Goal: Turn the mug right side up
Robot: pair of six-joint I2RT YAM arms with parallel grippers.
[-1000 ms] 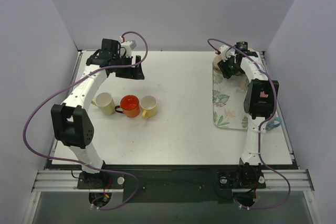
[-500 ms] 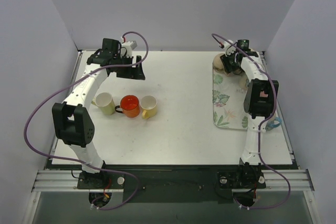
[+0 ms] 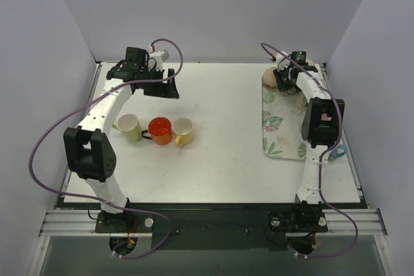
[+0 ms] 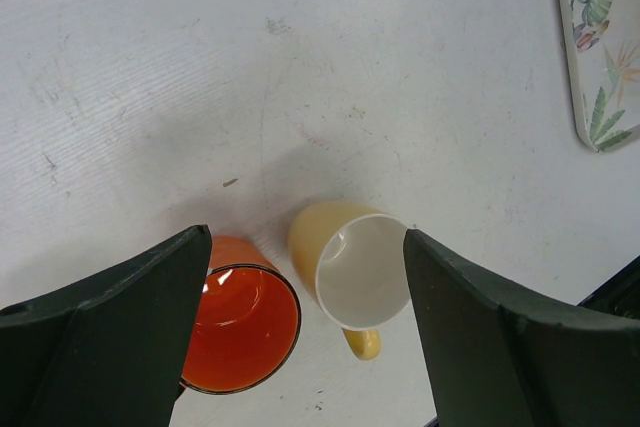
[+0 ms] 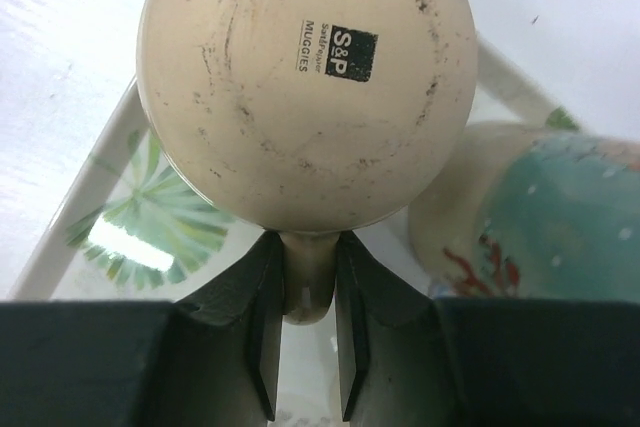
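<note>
A cream mug [image 5: 305,77] stands upside down on the leaf-print tray [image 5: 130,217], its stamped base facing my right wrist camera. My right gripper [image 5: 305,347] is shut on its handle [image 5: 305,282], one finger on each side. In the top view this mug [image 3: 269,79] sits at the tray's far corner with the right gripper [image 3: 284,82] beside it. My left gripper [image 4: 305,247] is open and empty, held above the orange mug [image 4: 240,332] and the yellow mug [image 4: 355,267].
A second mug with a teal and red pattern [image 5: 540,207] stands right beside the cream one. Three upright mugs stand in a row on the left: pale yellow [image 3: 129,127], orange [image 3: 160,130], yellow [image 3: 183,130]. The tray [image 3: 278,134] runs along the right edge.
My right wrist has shifted a little toward the far edge of the tray with the cream mug. The left arm has not moved.
</note>
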